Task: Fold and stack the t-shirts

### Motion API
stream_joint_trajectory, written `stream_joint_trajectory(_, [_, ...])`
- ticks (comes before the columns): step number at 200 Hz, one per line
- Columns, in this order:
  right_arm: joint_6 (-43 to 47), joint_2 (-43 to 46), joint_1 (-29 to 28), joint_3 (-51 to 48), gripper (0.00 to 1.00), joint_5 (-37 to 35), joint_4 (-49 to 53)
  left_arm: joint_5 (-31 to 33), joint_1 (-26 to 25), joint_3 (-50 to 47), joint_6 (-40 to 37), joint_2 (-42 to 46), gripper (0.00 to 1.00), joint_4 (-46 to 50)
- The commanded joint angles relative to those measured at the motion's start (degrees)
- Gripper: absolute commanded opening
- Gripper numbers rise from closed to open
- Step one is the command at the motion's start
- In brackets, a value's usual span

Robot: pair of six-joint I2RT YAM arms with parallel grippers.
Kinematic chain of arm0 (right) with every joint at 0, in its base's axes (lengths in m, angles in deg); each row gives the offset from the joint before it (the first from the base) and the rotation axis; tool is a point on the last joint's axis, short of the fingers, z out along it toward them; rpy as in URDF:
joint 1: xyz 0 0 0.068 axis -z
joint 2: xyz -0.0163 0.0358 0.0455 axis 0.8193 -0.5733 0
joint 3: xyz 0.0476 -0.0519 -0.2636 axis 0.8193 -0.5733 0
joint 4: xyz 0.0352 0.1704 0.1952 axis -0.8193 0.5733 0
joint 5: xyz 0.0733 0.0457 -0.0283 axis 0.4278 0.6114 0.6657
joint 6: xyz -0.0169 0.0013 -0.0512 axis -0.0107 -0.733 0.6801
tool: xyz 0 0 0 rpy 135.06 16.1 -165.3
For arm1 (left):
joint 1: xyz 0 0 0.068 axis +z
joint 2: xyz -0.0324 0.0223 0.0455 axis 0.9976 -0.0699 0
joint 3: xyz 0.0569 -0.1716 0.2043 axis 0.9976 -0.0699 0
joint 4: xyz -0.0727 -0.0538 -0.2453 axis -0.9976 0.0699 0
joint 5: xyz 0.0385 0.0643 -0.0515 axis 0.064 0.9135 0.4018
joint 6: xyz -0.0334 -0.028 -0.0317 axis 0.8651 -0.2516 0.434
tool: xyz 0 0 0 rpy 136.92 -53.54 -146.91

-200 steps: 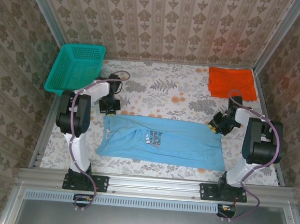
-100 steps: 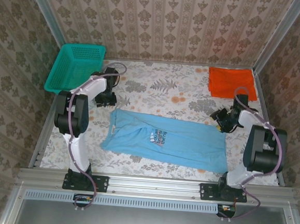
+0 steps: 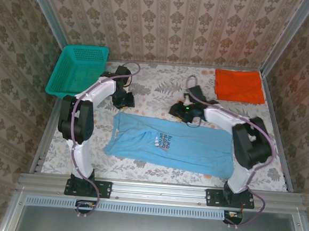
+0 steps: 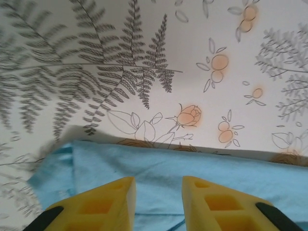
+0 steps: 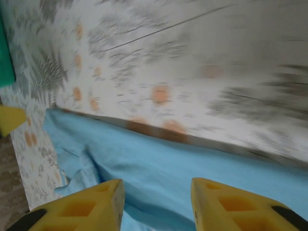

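Observation:
The light blue t-shirt [image 3: 184,148] lies folded lengthwise across the middle of the table, its chest print [image 3: 164,142] facing up. The orange-red t-shirt [image 3: 239,85] lies folded at the back right corner. My left gripper [image 3: 125,99] hovers at the blue shirt's far left corner. In its wrist view its jaws [image 4: 159,195] stand open above the blue cloth [image 4: 192,163], holding nothing. My right gripper [image 3: 179,111] is over the middle of the shirt's far edge. Its jaws [image 5: 156,195] are open too, with blue cloth [image 5: 159,163] below them.
A teal mesh basket [image 3: 78,69] stands at the back left, close behind the left arm. The flower-print table cover [image 3: 162,86] shows between the two shirts. Patterned walls and metal rails close in the table on three sides.
Both grippers have let go of the blue shirt, which shifted slightly right. The right arm has swung left, from the shirt's right end to its far edge. The left gripper moved back and right.

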Motion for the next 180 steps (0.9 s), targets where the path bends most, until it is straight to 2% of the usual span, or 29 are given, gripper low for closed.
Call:
stream_joint_trajectory(1, [3.18,-6.98,-4.43,10.03,0.39,2.99,4.21,-3.69,0.99,0.29,-0.98,-3.50,0.30,1.14])
stream_joint_trajectory(46, [6.03,-19.81,-9.78,25.69,0.32,5.32,12.14,-2.70,1.55,1.18,-1.94,-6.78,0.29,1.47])
stream_joint_trajectory(108, [6.67,-24.57,-12.36,29.99,0.32,4.69,14.04,-0.64,1.56,1.32,-2.36,-8.56,0.29,1.87])
stream_joint_trajectory(180, [8.92,-25.61,-14.00,32.49,0.33,4.37,16.64,0.26,1.39,1.66,-1.81,-9.40,0.29,2.16])
